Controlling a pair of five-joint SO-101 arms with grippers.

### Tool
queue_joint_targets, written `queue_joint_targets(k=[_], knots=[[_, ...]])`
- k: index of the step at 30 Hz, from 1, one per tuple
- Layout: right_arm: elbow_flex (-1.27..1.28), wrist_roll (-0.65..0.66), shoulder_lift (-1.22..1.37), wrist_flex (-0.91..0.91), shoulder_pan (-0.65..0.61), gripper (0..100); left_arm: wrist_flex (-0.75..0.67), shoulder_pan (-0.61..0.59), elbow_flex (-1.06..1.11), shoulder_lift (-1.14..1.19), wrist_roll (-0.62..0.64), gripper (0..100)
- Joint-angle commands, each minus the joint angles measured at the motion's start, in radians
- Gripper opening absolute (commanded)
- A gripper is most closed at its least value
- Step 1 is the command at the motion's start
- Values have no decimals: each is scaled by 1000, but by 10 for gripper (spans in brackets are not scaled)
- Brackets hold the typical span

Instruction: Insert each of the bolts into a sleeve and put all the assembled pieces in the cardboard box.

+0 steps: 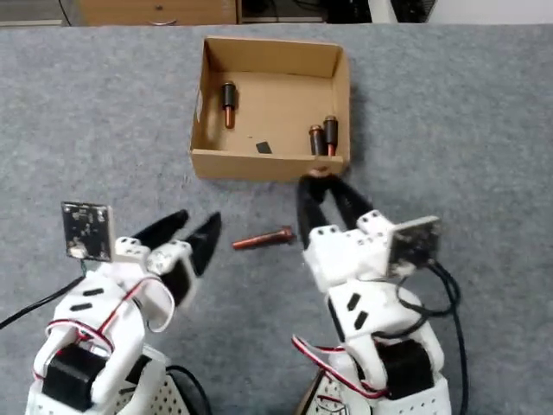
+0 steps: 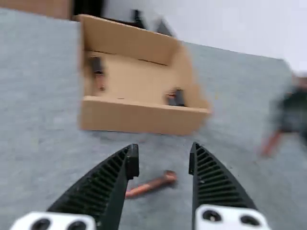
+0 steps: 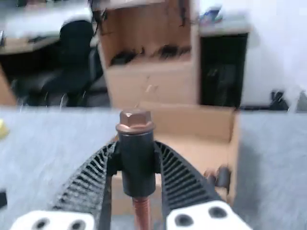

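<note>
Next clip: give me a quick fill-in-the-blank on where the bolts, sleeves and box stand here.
The cardboard box holds ____ assembled pieces. The right gripper is shut on a bolt seated in a black ____. The left gripper is ____, near a bare bolt lying on the table.
Missing words: three; sleeve; open.

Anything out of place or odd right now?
One bare bolt lies on its side on the table, outside the cardboard box, with no sleeve on it, ahead of the open left gripper. A small dark scrap lies on the box floor. Nothing else stands out.
</note>
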Motion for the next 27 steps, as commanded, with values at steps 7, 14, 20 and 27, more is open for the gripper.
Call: queue_joint_targets(k=[7, 14, 20, 27], knots=[[-417, -2, 484, -132, 87, 2, -5, -235, 133, -13, -5, 42], [-839, 0, 1069, -130, 87, 2, -215, -442, 353, -15, -169, 18], [-1276, 3, 1549, -3, 104, 2, -456, -598, 601, -2, -258, 18], [-1813, 5, 2061, 324, 142, 2, -362, -658, 603, 5, -258, 18]])
